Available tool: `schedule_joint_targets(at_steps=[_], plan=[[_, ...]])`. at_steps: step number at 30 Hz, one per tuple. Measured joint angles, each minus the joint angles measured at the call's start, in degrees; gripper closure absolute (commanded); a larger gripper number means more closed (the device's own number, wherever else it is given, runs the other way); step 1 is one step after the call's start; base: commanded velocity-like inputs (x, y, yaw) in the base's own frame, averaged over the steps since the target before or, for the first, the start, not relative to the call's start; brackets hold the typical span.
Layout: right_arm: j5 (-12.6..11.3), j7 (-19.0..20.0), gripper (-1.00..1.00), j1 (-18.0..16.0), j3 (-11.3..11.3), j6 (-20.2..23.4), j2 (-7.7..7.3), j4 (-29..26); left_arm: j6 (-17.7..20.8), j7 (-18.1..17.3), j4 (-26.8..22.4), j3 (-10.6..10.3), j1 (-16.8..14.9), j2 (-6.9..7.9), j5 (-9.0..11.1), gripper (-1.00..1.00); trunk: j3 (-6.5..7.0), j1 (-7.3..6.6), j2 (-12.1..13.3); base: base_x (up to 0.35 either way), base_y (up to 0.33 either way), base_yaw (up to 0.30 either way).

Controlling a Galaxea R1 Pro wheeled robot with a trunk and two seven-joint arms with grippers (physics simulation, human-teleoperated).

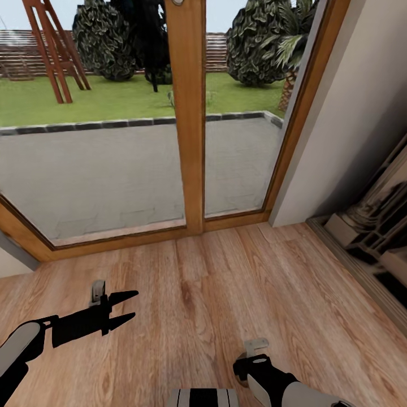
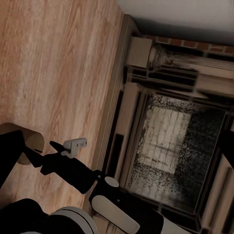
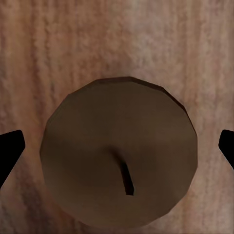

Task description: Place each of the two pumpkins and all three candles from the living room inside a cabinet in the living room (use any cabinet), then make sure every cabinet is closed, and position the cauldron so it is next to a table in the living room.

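A stubby tan candle (image 3: 117,122) with a short dark wick stands upright on the wood-plank floor. My right gripper (image 3: 117,151) hangs straight over it, open, with a black fingertip (image 3: 9,151) at each side and a gap to the candle's edge. The left wrist view looks across at this: the candle (image 2: 22,134) sits at the tips of the right gripper (image 2: 41,148). From the head, the right gripper (image 1: 246,370) points down at the floor near my base and covers the candle. My left gripper (image 1: 133,305) is open and holds nothing, hovering over bare floor.
Glass garden doors with a wooden frame (image 1: 189,113) stand straight ahead, with paving and lawn beyond. A white wall corner and the ornate fireplace (image 1: 367,226) are to the right; the fireplace opening (image 2: 175,141) lies close beside my right arm. Open plank floor (image 1: 215,294) stretches ahead.
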Motion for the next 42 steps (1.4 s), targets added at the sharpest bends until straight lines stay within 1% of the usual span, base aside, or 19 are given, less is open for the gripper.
schedule_joint_targets(at_steps=[18, 24, 42], plan=[[0.00, 0.00, -1.00, 0.00, 0.00, 0.00, 0.00, 0.00, 0.00, 0.00, 0.08, 0.00, 0.02, 0.00, 0.00, -1.00, 0.00, 0.00, 0.00, 0.017, 0.035, 0.000], [-0.01, 0.00, -1.00, 0.00, -0.01, 0.00, -0.01, 0.00, 0.00, 0.00, 0.08, -0.01, 0.02, 0.00, -0.03, -1.00, -1.32, 0.16, -0.08, 0.001, 0.001, 0.000], [0.00, -0.06, -1.00, 0.00, 0.00, 0.00, -0.24, 0.00, 0.00, 0.00, 0.08, 0.00, 0.02, 0.00, 0.00, -1.00, -1.33, 0.15, -0.08, 0.000, 0.000, 0.000]])
